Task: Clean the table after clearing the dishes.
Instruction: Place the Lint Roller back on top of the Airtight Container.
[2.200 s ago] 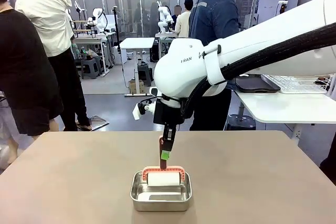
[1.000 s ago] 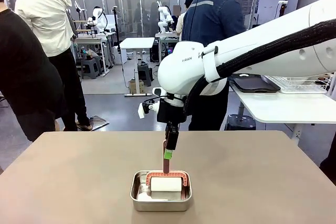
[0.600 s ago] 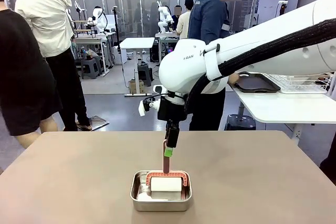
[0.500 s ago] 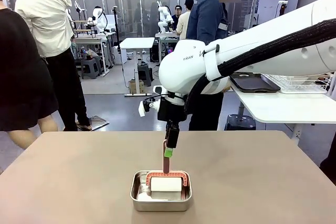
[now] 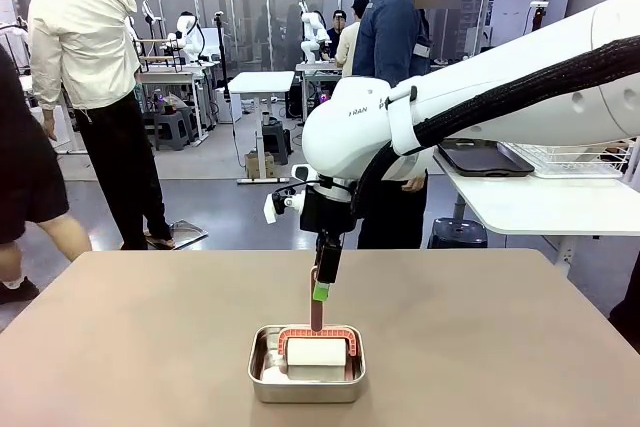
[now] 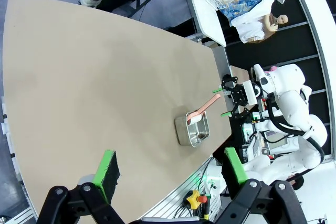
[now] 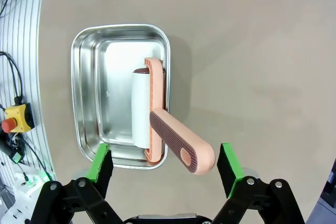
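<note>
A lint roller (image 5: 316, 351) with a pink frame and white roll lies in a small steel tin (image 5: 258, 377) at the near middle of the brownish table (image 5: 150, 347). Its pink handle (image 5: 316, 315) slants upward. My right gripper (image 5: 320, 285) hangs just over that handle. In the right wrist view the gripper (image 7: 164, 163) is open, with the handle (image 7: 178, 142) between the green pads and touching neither. My left gripper (image 6: 170, 167) is open high above the table (image 6: 105, 77) with nothing in it, and the tin (image 6: 184, 135) lies far below. The dishes are out of view.
A white-topped side table (image 5: 540, 202) at the right carries a dark tray (image 5: 482, 158) and a wire rack (image 5: 575, 157). One person (image 5: 400, 57) stands beside it, just past the table's far edge. Others (image 5: 95, 77) move about at the back left.
Since the earliest frame the roller has sunk lower into the tin and my right gripper has lifted slightly. Over the last second neither arm moves; people in the background shift.
</note>
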Motion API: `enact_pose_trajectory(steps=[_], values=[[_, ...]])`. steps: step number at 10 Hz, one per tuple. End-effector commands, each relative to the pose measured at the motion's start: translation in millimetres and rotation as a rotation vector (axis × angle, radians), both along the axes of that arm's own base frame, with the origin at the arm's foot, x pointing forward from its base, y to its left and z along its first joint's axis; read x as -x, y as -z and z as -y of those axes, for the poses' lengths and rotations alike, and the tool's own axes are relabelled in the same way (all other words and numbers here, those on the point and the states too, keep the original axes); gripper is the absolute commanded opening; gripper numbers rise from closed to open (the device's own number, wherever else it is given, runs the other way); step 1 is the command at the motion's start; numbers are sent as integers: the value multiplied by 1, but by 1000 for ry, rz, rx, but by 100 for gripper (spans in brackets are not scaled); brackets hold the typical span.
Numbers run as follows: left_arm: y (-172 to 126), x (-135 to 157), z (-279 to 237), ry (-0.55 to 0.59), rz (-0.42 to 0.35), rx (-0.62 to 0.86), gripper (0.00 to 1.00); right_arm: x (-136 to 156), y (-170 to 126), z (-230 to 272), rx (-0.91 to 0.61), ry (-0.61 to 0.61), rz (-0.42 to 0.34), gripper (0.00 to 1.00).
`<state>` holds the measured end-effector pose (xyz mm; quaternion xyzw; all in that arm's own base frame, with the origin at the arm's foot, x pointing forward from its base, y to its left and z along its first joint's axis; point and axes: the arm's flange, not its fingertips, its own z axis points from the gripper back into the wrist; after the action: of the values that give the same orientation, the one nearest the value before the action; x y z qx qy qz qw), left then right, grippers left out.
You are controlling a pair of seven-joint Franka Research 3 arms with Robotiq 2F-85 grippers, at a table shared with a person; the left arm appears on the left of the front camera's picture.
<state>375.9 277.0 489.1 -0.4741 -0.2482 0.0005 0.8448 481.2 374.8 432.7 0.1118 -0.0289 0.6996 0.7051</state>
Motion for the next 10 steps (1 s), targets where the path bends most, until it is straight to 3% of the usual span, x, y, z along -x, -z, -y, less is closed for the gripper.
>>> enact_pose_trajectory(steps=[1,9,10], values=[[-4,5,1,2,-16,1,100,2,-1,-1,3,-4,-3,100],[-4,5,1,2,-16,1,100,0,0,0,0,0,0,100],[-4,5,1,2,-16,1,100,-4,-22,9,-71,44,-34,100]])
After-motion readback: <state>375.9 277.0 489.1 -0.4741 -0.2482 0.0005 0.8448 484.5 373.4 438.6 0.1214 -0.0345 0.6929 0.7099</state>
